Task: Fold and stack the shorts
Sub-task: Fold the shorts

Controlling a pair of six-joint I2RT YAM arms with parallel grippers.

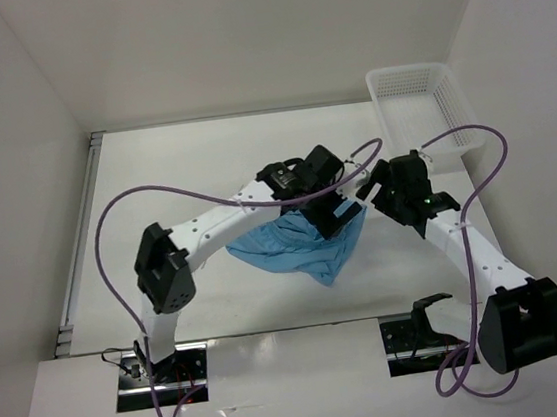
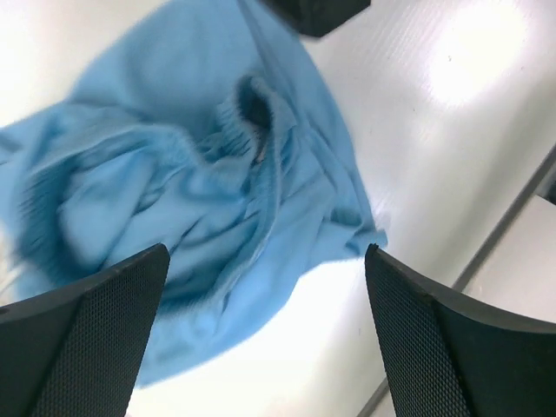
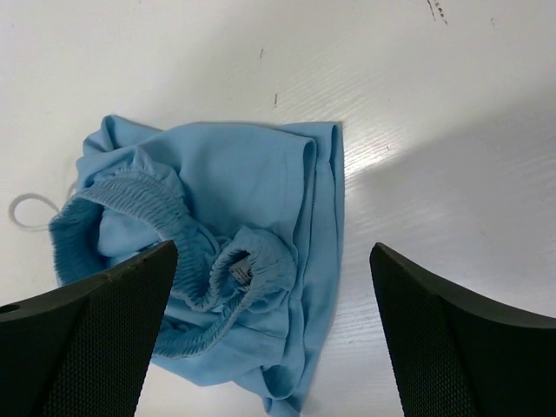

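We see shorts [image 1: 298,246] crumpled mid-table, left arm hiding top edge from above. Left gripper [image 2: 265,256], right gripper [image 3: 274,252] both spread wide over cloth, gripping nothing. Basket [image 1: 409,69] in far right corner, well apart.

Left wrist cam is smeary: the shorts [image 2: 200,191] below the left claw [image 2: 265,252] are blurred and run off the frame's left edge. The dark thing [image 2: 317,13] beyond that claw is cropped, can't tell what. The right claw [image 3: 274,248] hides part of the fabric behind its left finger.
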